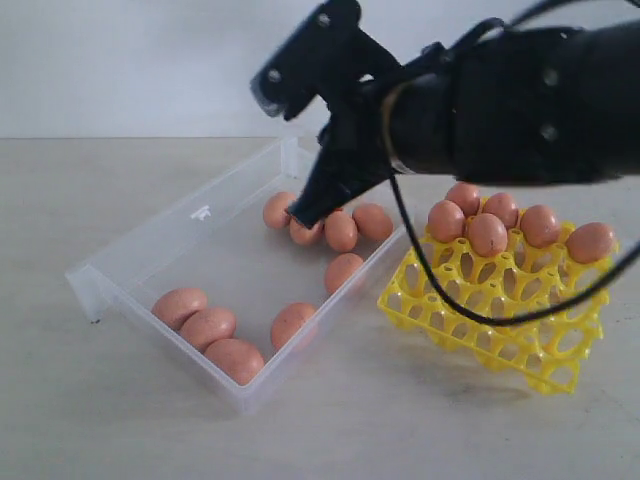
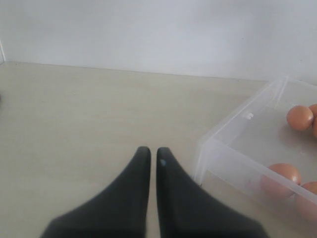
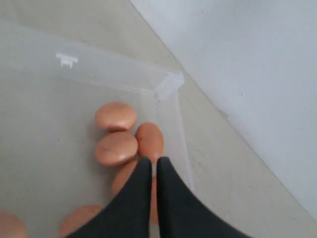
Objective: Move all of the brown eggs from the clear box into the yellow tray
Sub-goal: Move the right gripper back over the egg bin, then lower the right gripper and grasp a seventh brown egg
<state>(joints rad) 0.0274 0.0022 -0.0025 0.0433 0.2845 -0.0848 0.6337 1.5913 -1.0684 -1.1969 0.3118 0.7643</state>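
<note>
Exterior view is the only one showing the yellow tray [image 1: 520,330], right of the clear box [image 1: 180,210]. Six brown eggs [image 1: 487,234] sit along the tray's far side and ten lie loose in the box. Right gripper [image 1: 300,215] points down at the far egg cluster. Right wrist view: jaws pinched together well above those eggs, no contact. Left wrist view alone shows the left gripper [image 2: 150,151], also closed, over bare table [image 2: 74,114] beside a box corner.

Exterior: low, near clear box [image 1: 230,265]; right wrist above it, looking down; left wrist beside, sees its corner.
</note>
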